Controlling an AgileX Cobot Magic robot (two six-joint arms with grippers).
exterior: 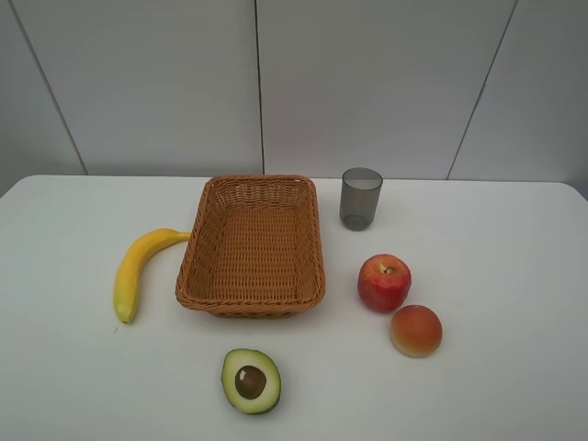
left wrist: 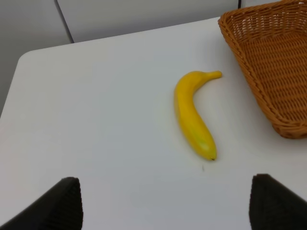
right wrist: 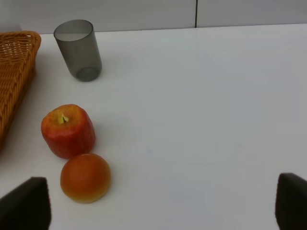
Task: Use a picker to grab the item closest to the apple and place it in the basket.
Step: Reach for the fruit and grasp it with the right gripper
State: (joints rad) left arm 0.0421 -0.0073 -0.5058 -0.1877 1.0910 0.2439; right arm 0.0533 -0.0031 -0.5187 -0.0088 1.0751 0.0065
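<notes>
Your left gripper (left wrist: 168,206) is spread wide, its dark fingers (left wrist: 62,206) far apart over the bare white table (left wrist: 96,120) and holding nothing. Your right gripper (right wrist: 158,203) is spread just as wide and is also empty. Neither gripper shows in the high view.

Nearest the front edge of the table lies a halved avocado (exterior: 250,380), cut face up with the brown pit showing. Behind it and to the right sits the orange-red fruit (exterior: 416,330), the item nearest the apple (exterior: 384,282). It is just in front of the apple and slightly to its right. You cannot tell from these views whether the two touch. In the right wrist view both lie ahead of your right gripper, toward its left finger.

The apple stands upright, stem dimple up, just right of the wicker basket (exterior: 317,248). The basket is in the middle of the table. A yellow banana (exterior: 138,266) lies on the basket's left, its stem tip almost at the wicker. Farthest back, a grey translucent cup (exterior: 361,197) stands upright beside the basket's right rear corner.
</notes>
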